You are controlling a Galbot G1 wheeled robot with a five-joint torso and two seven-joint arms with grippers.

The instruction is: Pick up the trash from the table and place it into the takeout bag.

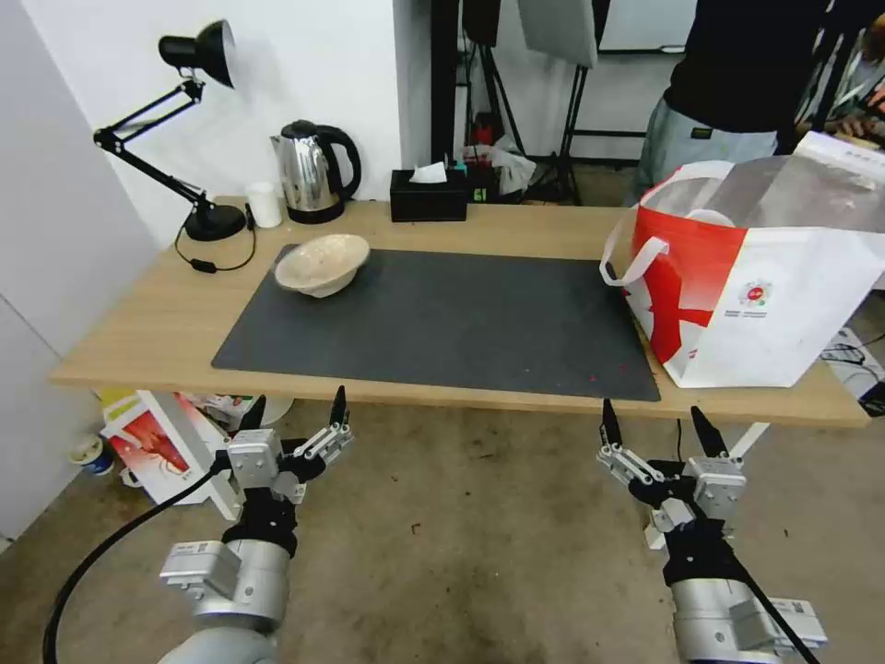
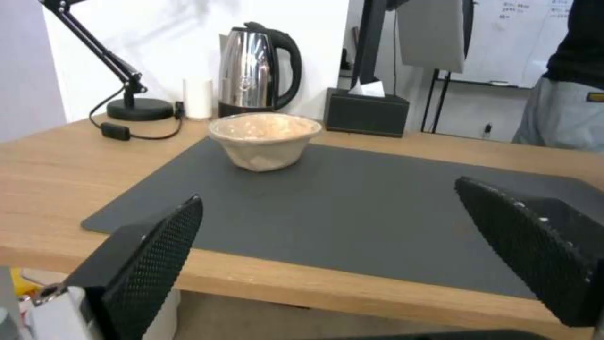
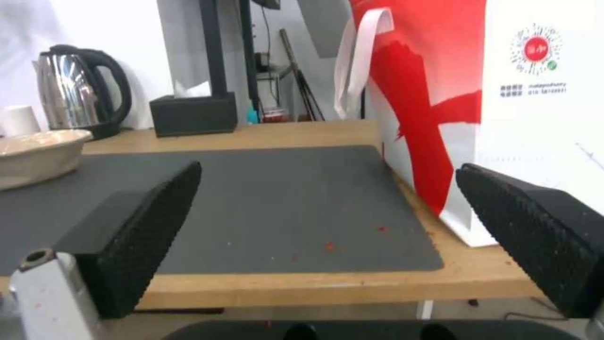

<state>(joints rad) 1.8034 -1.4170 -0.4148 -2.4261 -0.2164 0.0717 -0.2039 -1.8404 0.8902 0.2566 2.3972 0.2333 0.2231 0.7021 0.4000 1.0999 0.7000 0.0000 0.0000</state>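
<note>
Bowl point(image 1: 323, 264) on mat point(image 1: 442, 323) far-left; takeout bag point(image 1: 756, 277) at table point(image 1: 138, 323) right.

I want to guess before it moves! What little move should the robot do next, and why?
Probably reach the left pincer forward over the table edge toward the beige bowl. That bowl is the one piece of trash seen on the mat, on the left side, and both pincers are open and empty in front of the table edge. The takeout bag stands on the right.
</note>
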